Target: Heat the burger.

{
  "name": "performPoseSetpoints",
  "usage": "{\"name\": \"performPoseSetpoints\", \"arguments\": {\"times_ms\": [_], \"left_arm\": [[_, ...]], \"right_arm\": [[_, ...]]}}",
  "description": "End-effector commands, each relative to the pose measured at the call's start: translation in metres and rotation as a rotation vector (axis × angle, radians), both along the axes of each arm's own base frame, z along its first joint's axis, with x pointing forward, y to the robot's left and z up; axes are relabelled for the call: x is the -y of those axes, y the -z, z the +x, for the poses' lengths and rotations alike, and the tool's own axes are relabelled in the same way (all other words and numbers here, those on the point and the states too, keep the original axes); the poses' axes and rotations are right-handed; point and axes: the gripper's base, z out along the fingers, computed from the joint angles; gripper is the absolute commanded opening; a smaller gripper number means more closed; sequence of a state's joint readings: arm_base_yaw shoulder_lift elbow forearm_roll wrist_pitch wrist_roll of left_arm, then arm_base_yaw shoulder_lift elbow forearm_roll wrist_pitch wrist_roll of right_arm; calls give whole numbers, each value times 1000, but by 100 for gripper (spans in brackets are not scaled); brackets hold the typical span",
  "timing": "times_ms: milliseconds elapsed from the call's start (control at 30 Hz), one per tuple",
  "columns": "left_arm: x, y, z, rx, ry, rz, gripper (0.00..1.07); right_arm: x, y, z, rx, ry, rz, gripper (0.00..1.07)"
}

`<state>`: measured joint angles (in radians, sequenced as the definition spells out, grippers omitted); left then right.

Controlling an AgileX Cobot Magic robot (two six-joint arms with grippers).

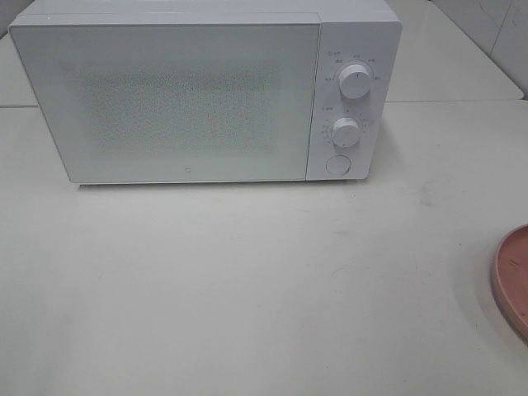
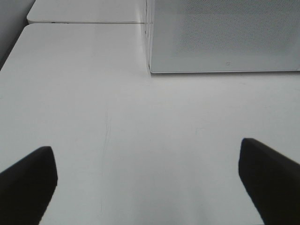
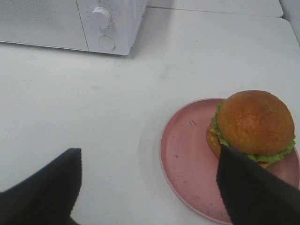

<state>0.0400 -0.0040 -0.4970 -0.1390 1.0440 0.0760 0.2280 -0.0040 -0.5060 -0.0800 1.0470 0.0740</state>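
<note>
Probably soft, light and squashable, the burger [image 3: 253,125] on its plate [image 3: 187,159] wants gentle bun-side pinching; both arms' jaws gape wide, holding nothing.

Your work surface is a white table [image 1: 247,280], matte, with faint scuffs and a thin scratch line seen in the left wrist view. Look for a seam at the back where a second white tabletop [image 2: 84,11] butts against it. Directly on the table: a white microwave [image 1: 198,99], door shut, standing toward the back, and a pink plate [image 3: 187,159] at the right edge, well apart from the microwave. The plate is cut off in your high view.
</note>
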Motion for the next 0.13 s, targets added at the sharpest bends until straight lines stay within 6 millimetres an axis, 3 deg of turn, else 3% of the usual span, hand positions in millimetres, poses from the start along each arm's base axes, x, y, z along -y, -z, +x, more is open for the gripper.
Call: {"name": "performPoseSetpoints", "arguments": {"times_ms": [33, 133], "left_arm": [[0, 0, -4, 32, -7, -5, 103], [0, 0, -4, 32, -7, -5, 103]], "right_arm": [[1, -1, -2, 30, 1, -11, 76], [1, -1, -2, 30, 1, -11, 76]]}}
